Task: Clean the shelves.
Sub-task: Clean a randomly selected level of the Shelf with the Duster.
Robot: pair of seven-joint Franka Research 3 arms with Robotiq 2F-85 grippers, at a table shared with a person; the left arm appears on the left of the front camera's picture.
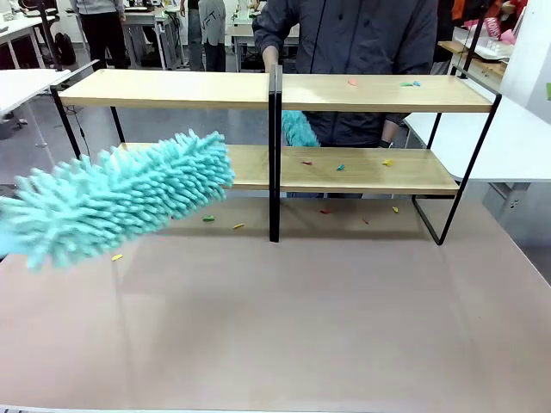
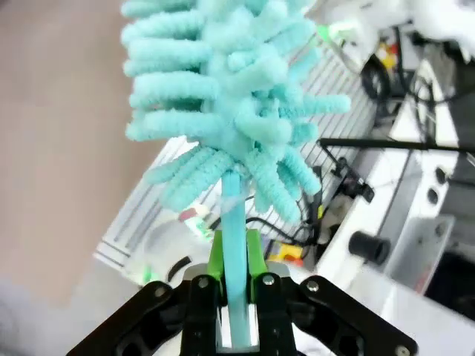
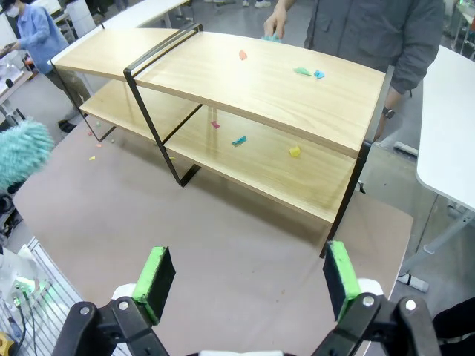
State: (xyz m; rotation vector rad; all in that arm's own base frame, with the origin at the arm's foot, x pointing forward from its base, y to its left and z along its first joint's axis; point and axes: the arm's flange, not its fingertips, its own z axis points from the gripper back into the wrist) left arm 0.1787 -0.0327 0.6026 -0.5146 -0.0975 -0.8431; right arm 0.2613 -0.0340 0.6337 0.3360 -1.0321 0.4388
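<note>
**A:** Left hand status?

**B:** My left hand [image 2: 235,261] is clenched on the duster handle [image 2: 231,215], green pads either side of the thin teal rod. The duster head [image 1: 112,200] hangs over the desk [image 1: 301,344], left of centre, in front of the shelves [image 1: 172,89]. It's well short of the lower left board. It's blurred, but it isn't touching the board.

**A:** Right?

**B:** My right hand [image 3: 246,276] is released, with the fingers wide and nothing between them. It hovers over the desk, facing the right end of the shelves.

**A:** Shelves placement?

**B:** They stand across the far half of the desk. A person [image 1: 353,34] stands right behind them, and a second duster [image 1: 298,129] shows just right of the central upright.

**A:** Progress?

**B:** Early, I'd say. Coloured scraps [image 1: 410,83] sit on the top right board, with more on the lower right board. A few lie on the desk under the rack. I spot none on the left boards.

**A:** What's left?

**B:** My guess is both right boards, then the bits underneath.

**A:** Any bin or tray?

**B:** None that I can see. The scraps just lie on the boards and the desk.
</note>
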